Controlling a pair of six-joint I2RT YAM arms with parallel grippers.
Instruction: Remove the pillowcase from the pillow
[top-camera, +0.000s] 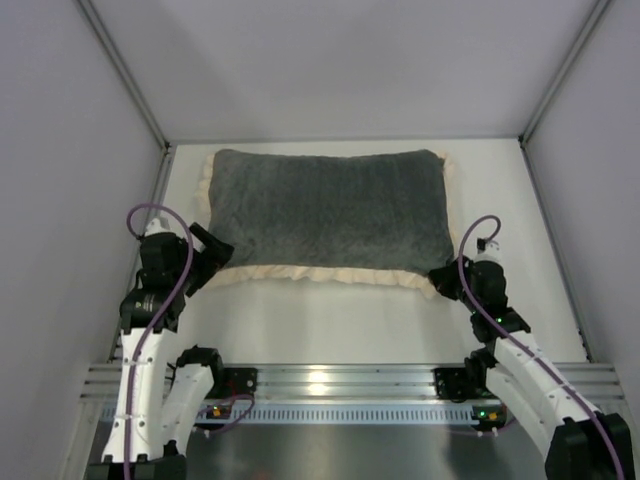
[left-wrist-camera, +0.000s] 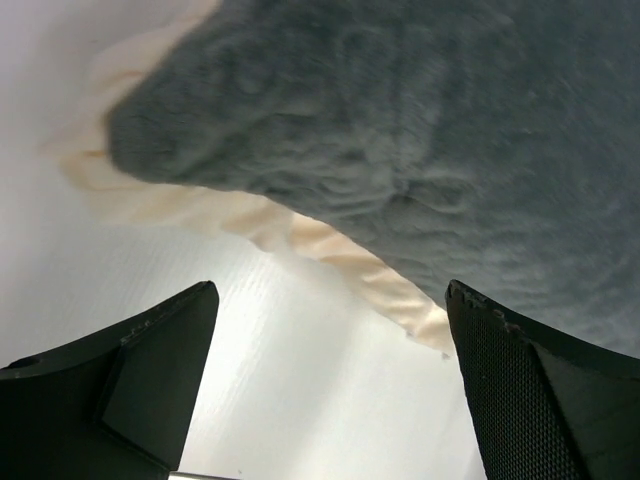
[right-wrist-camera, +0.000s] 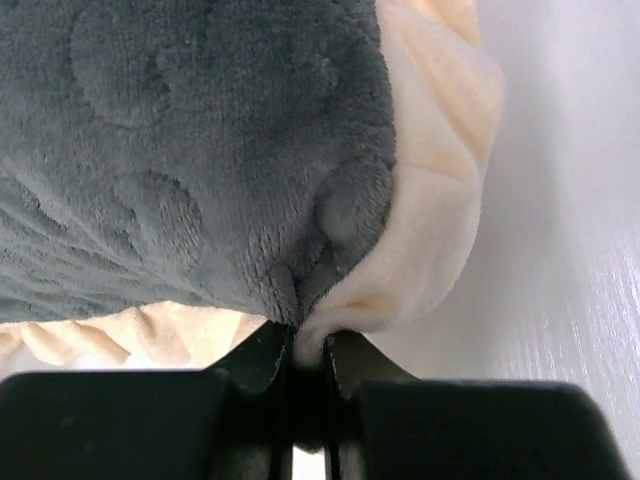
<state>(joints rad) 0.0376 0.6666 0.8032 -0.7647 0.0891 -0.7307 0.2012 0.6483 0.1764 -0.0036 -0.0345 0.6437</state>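
The pillowcase (top-camera: 330, 210), dark grey plush with a cream ruffled frill, lies flat and full on the white table; the pillow inside it is hidden. My left gripper (top-camera: 212, 250) is open and empty at the near left corner, its fingers (left-wrist-camera: 530, 390) spread high above the pillowcase's edge. My right gripper (top-camera: 442, 278) is shut on the pillowcase's near right corner, pinching the cream frill (right-wrist-camera: 410, 270) and grey plush (right-wrist-camera: 200, 160) between its jaws.
White enclosure walls (top-camera: 60, 200) stand close on the left, right and back. A metal rail (top-camera: 340, 385) carries both arm bases at the near edge. Bare white table (top-camera: 330, 320) lies between the pillowcase and the rail.
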